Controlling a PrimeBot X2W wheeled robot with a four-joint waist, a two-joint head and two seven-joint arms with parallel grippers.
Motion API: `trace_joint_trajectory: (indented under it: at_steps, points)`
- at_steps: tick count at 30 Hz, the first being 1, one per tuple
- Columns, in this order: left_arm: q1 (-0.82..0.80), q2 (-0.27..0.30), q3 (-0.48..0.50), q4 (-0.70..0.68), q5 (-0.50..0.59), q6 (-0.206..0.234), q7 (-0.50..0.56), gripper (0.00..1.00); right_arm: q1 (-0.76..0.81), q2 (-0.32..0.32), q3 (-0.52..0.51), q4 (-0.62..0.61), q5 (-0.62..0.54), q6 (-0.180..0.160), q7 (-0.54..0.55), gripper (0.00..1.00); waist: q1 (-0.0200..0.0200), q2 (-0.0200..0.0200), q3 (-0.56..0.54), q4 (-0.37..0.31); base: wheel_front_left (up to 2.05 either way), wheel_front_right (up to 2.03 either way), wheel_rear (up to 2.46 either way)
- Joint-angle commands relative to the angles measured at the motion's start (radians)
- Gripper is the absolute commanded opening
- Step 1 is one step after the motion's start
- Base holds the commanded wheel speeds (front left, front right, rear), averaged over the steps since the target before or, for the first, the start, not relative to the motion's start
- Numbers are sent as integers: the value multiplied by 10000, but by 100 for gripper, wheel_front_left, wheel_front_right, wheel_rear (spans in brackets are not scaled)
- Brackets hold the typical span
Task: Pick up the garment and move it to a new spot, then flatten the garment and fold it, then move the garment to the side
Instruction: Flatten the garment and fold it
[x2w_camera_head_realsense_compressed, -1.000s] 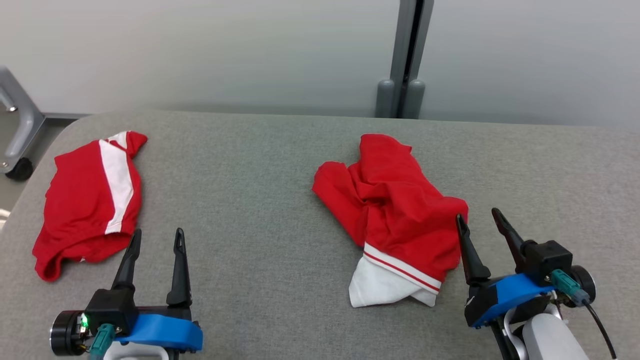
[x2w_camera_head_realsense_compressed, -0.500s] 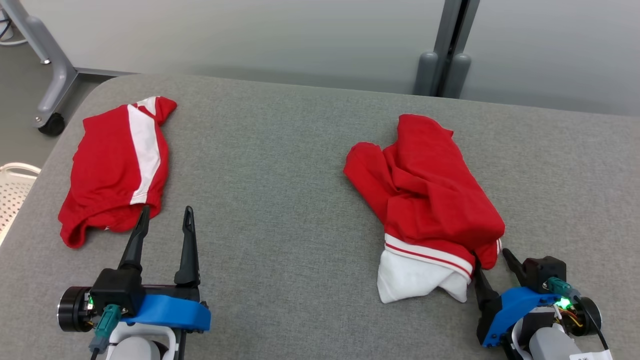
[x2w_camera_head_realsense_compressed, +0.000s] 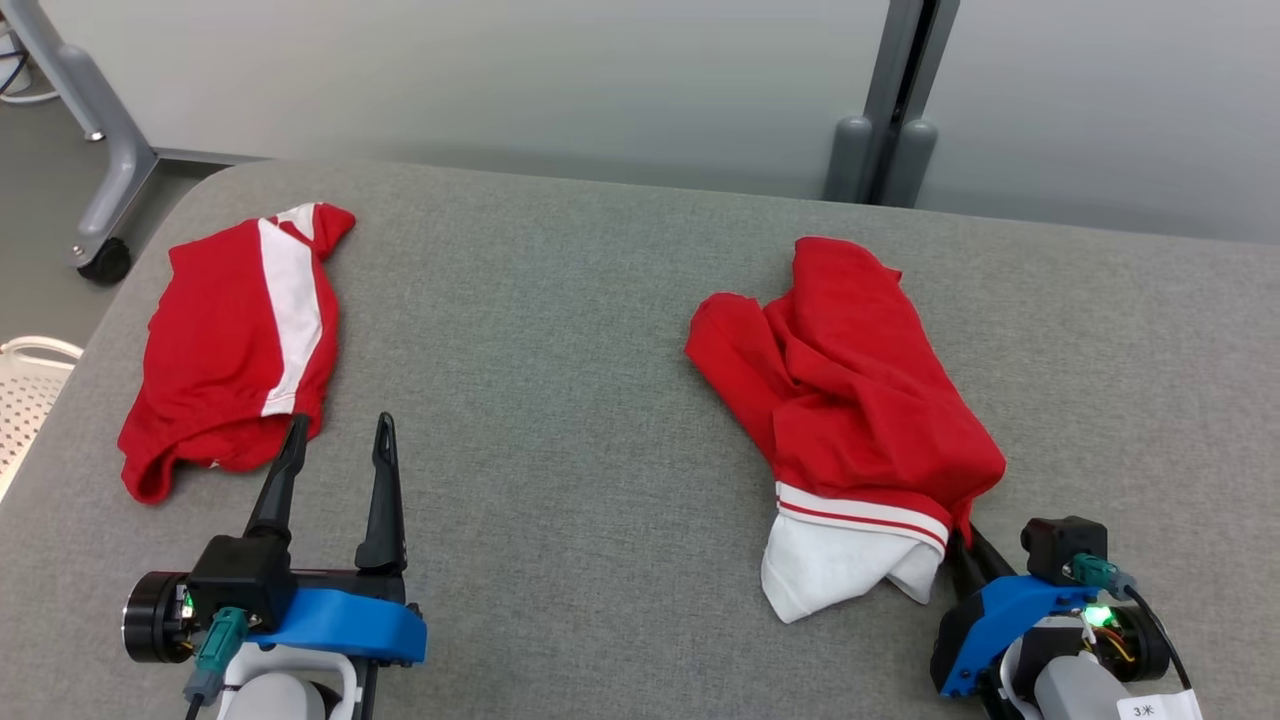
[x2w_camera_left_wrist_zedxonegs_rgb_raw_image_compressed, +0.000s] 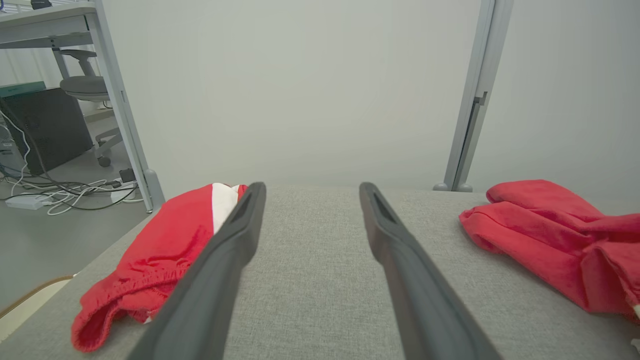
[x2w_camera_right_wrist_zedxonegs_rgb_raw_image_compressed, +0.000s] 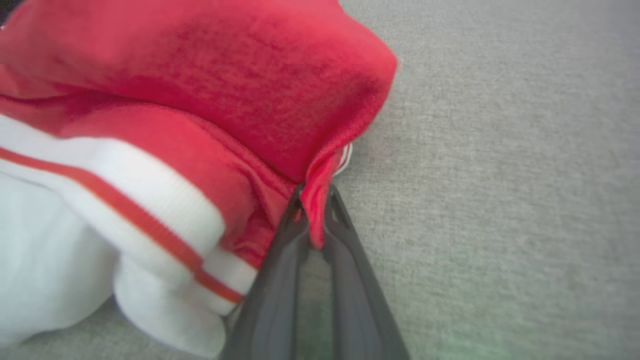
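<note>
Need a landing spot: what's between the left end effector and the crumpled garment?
Bare grey table, per the head view, from left end effector to crumpled garment.

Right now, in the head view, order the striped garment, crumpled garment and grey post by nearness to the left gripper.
1. Striped garment, just left of the left gripper.
2. Crumpled garment, across on the right.
3. Grey post, far back, right of centre.

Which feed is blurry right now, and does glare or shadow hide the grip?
Right wrist view: soft all over, the garment smeared close to the lens, yet the right gripper plainly pinches a red fold; faint green tint bottom right. Head view: sharp, even light, no glare. Left wrist view: the left gripper looms soft, table sharp enough.
</note>
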Motion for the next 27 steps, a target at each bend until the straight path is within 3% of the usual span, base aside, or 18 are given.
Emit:
trace_joint_trajectory:
  at_steps: [1, 10, 21, 27]
  points:
    - [46, -10, 15, 8, 28, 35, -27, 100, 178, -98, -4, 50, 74, -6, 88, 0, 0, 1, -61, -71, 0, 0, 0]
    - [314, -10, 30, 10, -34, 40, -27, 100, 987, -893, -698, -1717, 313, -4, 42, 0, 0, 1, -604, -733, 0, 0, 0]
    - [598, -10, 12, -107, -140, 76, -27, 100, 1793, -2551, -2675, -3554, 43, -4, 42, 0, 0, 1, -999, -1211, 0, 0, 0]
    - [656, -9, 100, -185, -191, 64, -27, 100, 1778, -2518, -3069, -4715, -389, -3, 42, 0, 0, 1, -1045, -1252, 0, 0, 0]
